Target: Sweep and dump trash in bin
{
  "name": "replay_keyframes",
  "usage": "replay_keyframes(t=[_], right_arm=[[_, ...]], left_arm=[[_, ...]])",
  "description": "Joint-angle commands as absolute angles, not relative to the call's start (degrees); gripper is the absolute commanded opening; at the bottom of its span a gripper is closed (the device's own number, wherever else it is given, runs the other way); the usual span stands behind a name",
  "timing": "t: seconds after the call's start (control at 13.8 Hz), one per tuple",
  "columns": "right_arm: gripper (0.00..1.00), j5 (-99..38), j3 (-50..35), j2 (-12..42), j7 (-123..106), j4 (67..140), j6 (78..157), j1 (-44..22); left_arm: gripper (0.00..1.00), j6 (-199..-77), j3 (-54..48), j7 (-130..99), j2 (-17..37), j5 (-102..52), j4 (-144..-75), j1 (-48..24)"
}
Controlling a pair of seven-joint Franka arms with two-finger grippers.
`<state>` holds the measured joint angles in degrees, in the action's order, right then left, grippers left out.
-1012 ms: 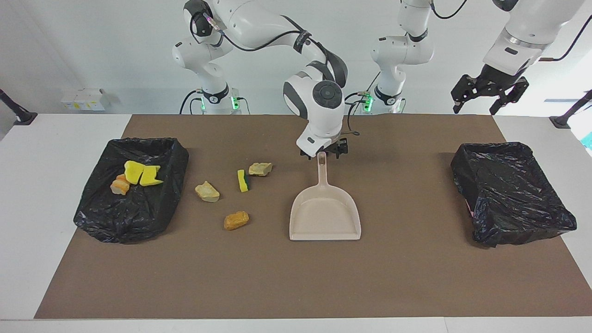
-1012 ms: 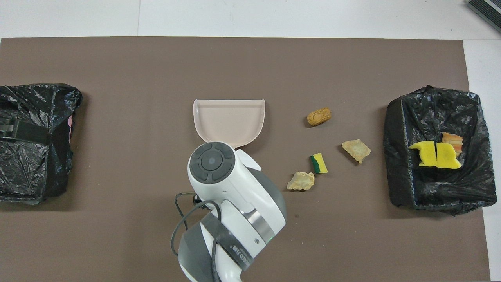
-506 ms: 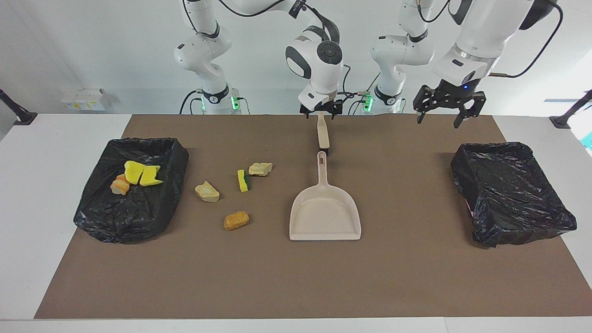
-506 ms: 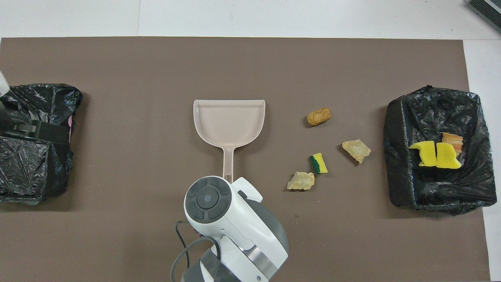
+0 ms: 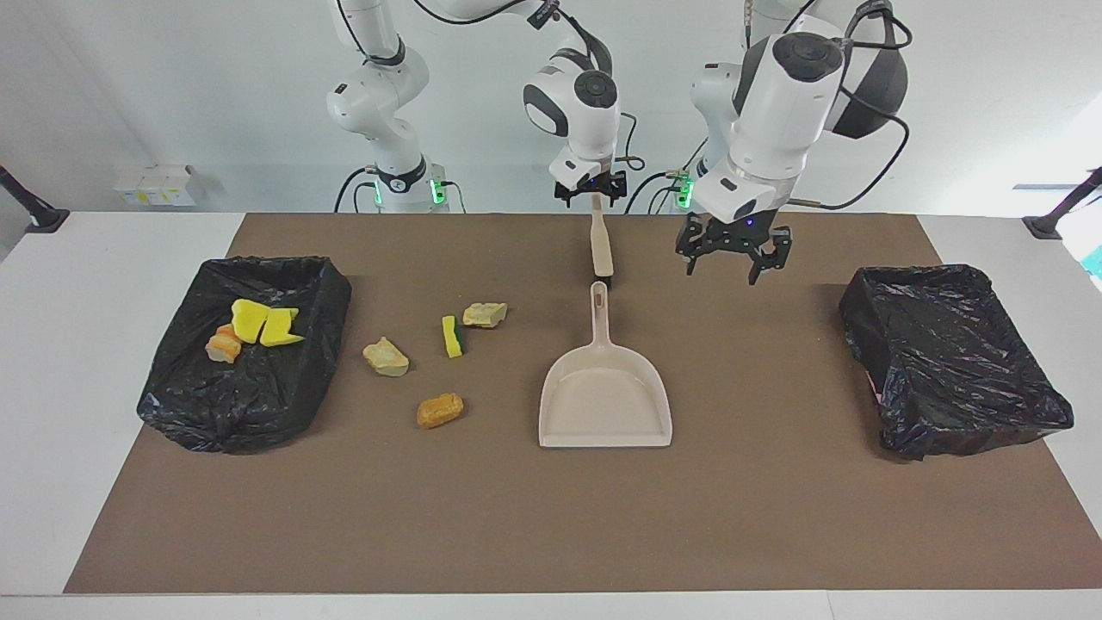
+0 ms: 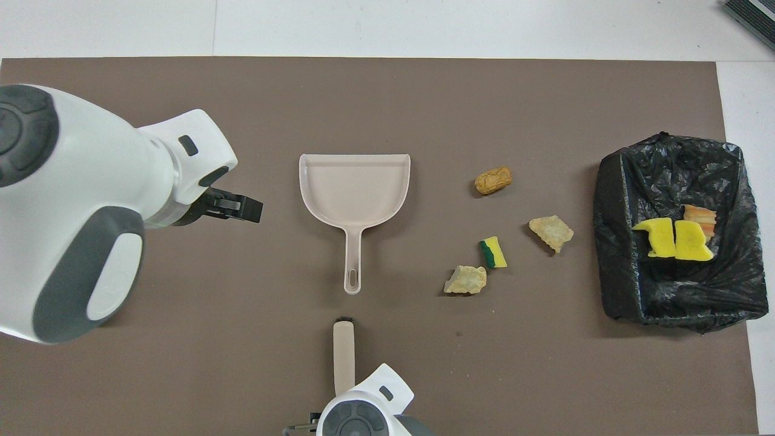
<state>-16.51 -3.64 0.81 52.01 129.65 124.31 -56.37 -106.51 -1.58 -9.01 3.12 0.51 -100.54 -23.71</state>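
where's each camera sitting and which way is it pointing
Facing view: high across the table, looking at the robots; both arms show but are cut off at the top, right gripper open above the brush, left gripper over the mat.
Overhead view: above the robots' end, looking steeply down; only wrists and grippers show.
Both share the dustpan, loose trash and the filled bin.

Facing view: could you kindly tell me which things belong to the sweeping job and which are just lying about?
Job: beige plastic dustpan; beige black-bristled brush under open right tool; open left tool over brown mat; four loose sponge and bread-like trash pieces; black-bagged bin holding three more.
Lying about: second black-bagged bin; white boxes by the wall.
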Motion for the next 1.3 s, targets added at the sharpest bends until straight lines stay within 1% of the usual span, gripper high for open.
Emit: replay_keyframes(t=[0.0, 0.14, 0.29, 0.51, 0.72, 0.79, 0.87, 0.94, 1.08, 1.23], right_arm=[[1.0, -17.5, -3.6, -0.3, 53.9, 131.7, 125.8, -57.3], [1.0, -17.5, -3.5, 0.4, 53.7, 131.8, 125.9, -58.2], [0.9, -17.5, -3.5, 0.6, 53.8, 131.7, 126.3, -58.2], [0.8, -17.5, -3.5, 0.9, 53.8, 131.7, 126.3, -58.2], [0.67, -17.5, -3.5, 1.0, 53.7, 131.7, 127.5, -58.1], [0.58, -17.5, -3.5, 1.1, 53.6, 131.7, 128.1, -58.1], [0.44, -17.5, -3.5, 1.2, 53.4, 131.7, 128.1, -58.1], [0.34, -17.5, -3.5, 1.2, 53.1, 131.7, 128.0, -58.1], [0.15, -17.5, -3.5, 1.3, 52.9, 131.6, 127.9, -58.1], [0.03, -17.5, -3.5, 1.6, 52.6, 131.3, 127.9, -57.8]], left_arm=[[1.0, -110.4, -0.7, -11.3, 4.8, 1.1, -103.3, -27.9], [1.0, -114.1, -0.6, -15.4, 8.9, 1.6, -103.5, -30.9], [1.0, -116.8, -0.7, -18.0, 10.3, 1.6, -103.8, -32.3], [1.0, -118.3, -0.6, -19.8, 12.9, 2.0, -103.9, -34.3], [1.0, -122.3, -0.7, -23.6, 13.4, 2.0, -105.8, -34.9], [1.0, -122.6, -0.7, -23.7, 13.4, 2.0, -107.0, -35.9], [1.0, -123.3, -0.7, -24.0, 13.4, 2.0, -107.3, -36.1], [1.0, -124.8, -0.7, -25.3, 13.4, 1.9, -108.2, -36.2], [1.0, -128.0, -0.7, -27.0, 13.4, 2.0, -110.0, -36.4], [1.0, -128.5, -0.7, -27.0, 13.3, 2.0, -111.1, -36.7]])
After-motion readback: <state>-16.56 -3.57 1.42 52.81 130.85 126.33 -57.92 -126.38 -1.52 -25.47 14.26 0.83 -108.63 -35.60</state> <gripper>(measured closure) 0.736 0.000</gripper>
